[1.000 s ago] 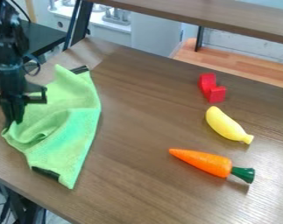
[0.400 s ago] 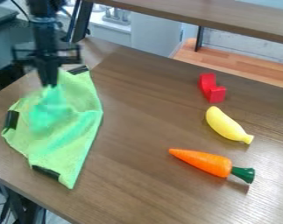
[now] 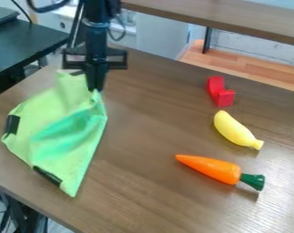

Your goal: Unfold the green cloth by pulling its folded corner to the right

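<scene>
1. Worktop: brown wood grain; we see its far corner up near the arm, far edge sloping down to the right.
2. Wooden shelf: we get it raised beyond the worktop's far edge, across the top.
3. Black table: we spot it past the worktop's left edge.
4. Green cloth: we have it on the left part of the worktop, rumpled, one end near the far corner, lower tip toward the near edge. Dark patches at its left corner and lower end; folds run up to the gripper.
5. Black two-finger gripper: we see it pointing down at the cloth's right side, fingers narrow, pinching a raised bit of cloth.
6. Orange toy carrot: we find it right of the cloth, well apart, lying flat, green top toward the right.
7. Yellow toy banana: we put it just beyond the carrot, not touching, lying at a slant.
8. Red stepped block: we note it past the banana, nearest the far edge of these three.
</scene>
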You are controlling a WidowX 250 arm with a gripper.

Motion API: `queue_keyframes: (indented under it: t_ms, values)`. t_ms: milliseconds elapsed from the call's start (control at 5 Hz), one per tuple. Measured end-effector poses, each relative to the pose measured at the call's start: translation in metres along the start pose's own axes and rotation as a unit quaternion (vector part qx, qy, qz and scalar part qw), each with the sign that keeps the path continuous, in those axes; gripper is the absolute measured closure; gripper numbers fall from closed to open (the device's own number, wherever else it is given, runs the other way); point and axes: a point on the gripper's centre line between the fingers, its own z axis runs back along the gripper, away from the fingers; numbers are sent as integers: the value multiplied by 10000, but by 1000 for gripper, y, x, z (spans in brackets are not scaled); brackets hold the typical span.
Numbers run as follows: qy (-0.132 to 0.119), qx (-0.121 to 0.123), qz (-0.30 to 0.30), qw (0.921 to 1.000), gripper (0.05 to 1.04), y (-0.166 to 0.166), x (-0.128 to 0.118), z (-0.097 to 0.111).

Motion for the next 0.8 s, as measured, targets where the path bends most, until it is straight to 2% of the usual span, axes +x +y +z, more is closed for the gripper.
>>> queue_keyframes:
  t_ms: [400, 800]
  values:
    - [-113, 48, -4, 9999, 1035, -36, -6, -1]
    - [-195, 6, 325, 9993, 1035, -63, -12, 0]
